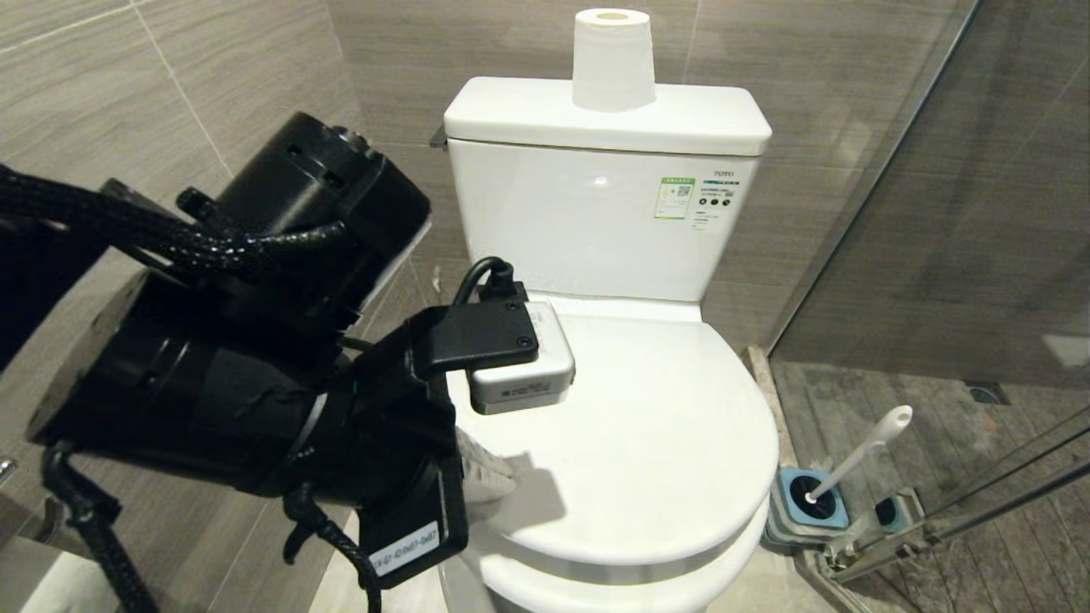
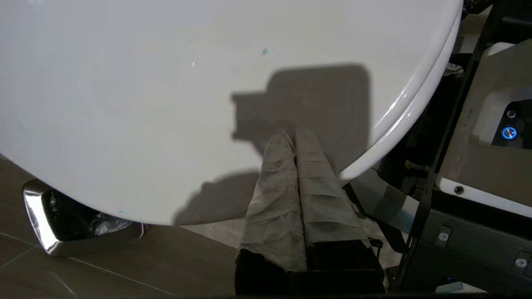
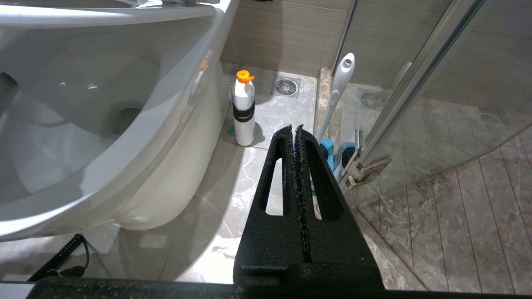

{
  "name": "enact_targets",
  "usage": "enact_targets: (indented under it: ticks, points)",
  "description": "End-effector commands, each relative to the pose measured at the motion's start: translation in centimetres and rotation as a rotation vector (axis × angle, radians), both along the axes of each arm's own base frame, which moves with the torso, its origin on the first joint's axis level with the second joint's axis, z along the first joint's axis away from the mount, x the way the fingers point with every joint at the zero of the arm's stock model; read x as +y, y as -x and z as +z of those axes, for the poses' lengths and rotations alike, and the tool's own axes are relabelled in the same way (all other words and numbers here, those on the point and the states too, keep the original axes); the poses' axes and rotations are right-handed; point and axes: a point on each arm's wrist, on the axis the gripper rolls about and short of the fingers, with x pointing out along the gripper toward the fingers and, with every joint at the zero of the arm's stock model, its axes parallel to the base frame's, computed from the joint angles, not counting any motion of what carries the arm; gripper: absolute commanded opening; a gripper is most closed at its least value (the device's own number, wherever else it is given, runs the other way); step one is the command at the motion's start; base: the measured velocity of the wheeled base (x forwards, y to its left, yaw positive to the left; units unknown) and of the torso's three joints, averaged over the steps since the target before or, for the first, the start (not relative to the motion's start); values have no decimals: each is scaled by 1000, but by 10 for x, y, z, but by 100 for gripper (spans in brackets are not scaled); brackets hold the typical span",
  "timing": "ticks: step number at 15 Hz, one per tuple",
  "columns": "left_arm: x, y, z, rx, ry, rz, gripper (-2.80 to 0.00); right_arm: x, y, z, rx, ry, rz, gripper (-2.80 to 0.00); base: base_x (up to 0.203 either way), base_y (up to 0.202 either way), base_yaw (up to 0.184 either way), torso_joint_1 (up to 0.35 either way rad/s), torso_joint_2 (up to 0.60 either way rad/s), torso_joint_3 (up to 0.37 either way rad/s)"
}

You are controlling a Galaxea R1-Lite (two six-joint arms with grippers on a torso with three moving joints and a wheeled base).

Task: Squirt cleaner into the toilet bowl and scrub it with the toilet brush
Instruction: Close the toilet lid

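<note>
Lid [image 1: 647,443] down over toilet bowl [image 3: 83,137], blocking access. Left gripper [image 2: 296,137] pressed together, empty, tips over the lid near its front-left edge. Right gripper [image 3: 296,133] also closed, low beside the bowl. One toilet brush [image 1: 860,455] in holder [image 1: 809,507] on the floor right of the toilet, against glass door [image 1: 962,213]. One bottle [image 3: 244,108], one paper roll [image 1: 611,60], one steel bin [image 2: 75,224].

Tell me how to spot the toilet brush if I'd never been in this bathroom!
Find the big white toilet. Look on the floor beside it, by the glass shower door. The toilet brush has a long slim white handle sticking up at a slant from a square blue holder; the bottle nearby is short with an orange cap.
</note>
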Motion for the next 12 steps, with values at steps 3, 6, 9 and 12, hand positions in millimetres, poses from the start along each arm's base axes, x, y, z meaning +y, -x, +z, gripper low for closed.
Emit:
enact_targets:
  ticks: [3,6,9,12]
  points:
    - [-13,-7,-19,74,-36,-37,-280,0,0,0,0,1,0,-280,0,0,0,0,0,0]
    - [-20,-12,-32,101,-76,-36,-280,0,0,0,0,1,0,-280,0,0,0,0,0,0]
    - [-26,-15,-41,109,-107,-44,-280,0,0,0,-2,1,0,-280,0,0,0,0,0,0]
    - [-31,-15,-54,131,-141,-58,-280,0,0,0,-2,1,2,-280,0,0,0,0,0,0]
